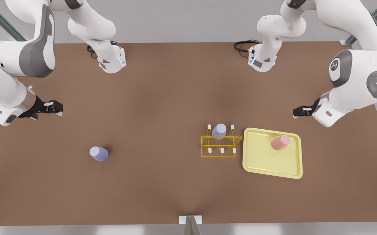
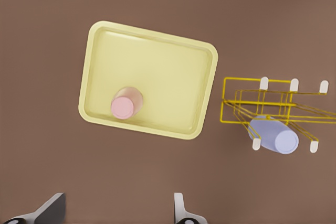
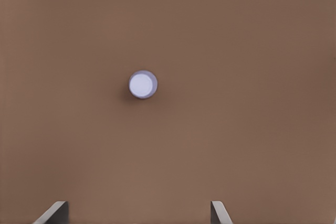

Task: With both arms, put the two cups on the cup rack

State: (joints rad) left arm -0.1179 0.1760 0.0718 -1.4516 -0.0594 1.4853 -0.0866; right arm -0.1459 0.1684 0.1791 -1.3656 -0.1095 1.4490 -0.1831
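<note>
A pink cup [image 1: 280, 142] [image 2: 124, 106] stands in a pale-yellow tray [image 1: 263, 160] [image 2: 157, 72] at the front view's right. A lavender-blue cup [image 1: 99, 153] [image 3: 143, 84] stands alone on the table at the front view's left. The yellow wire cup rack [image 1: 221, 150] [image 2: 294, 84] sits just beside the tray, with a look-alike lavender cup [image 1: 219, 131] [image 2: 274, 135] on one peg. My left gripper [image 1: 301, 111] [image 2: 116, 211] hovers open, behind the tray. My right gripper [image 1: 56, 107] [image 3: 137, 212] hovers open, behind the lone lavender cup.
The brown table [image 1: 162, 98] spreads wide between the arms. Both arm bases [image 1: 111, 60] stand at its far edge, with black cables beside them. A small grey bracket [image 1: 190, 220] sits at the near edge.
</note>
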